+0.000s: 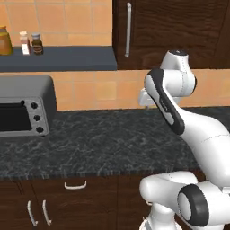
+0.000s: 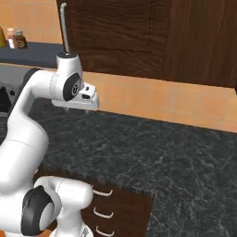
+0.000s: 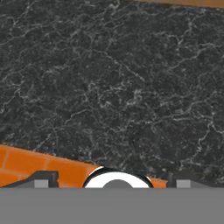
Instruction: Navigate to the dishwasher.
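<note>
The dishwasher is out of view. My gripper [image 3: 113, 180] hangs above the dark speckled stone countertop [image 3: 113, 78], pointing down at it. Its two dark fingertips [image 3: 43, 178] stand far apart at the bottom of the hand view, open, with nothing between them. The hand [image 2: 82, 100] is held high over the counter, near its front edge, and also shows behind the arm's elbow in the left base view [image 1: 143, 98].
A grey toaster oven [image 1: 24, 110] sits on the counter [image 1: 103, 143] at the left. Above it, a dark shelf [image 1: 63, 58] carries jars. A dark wood wall cabinet [image 1: 170, 27] hangs overhead. Wooden drawers [image 2: 109, 203] and doors [image 1: 38, 211] lie below the counter.
</note>
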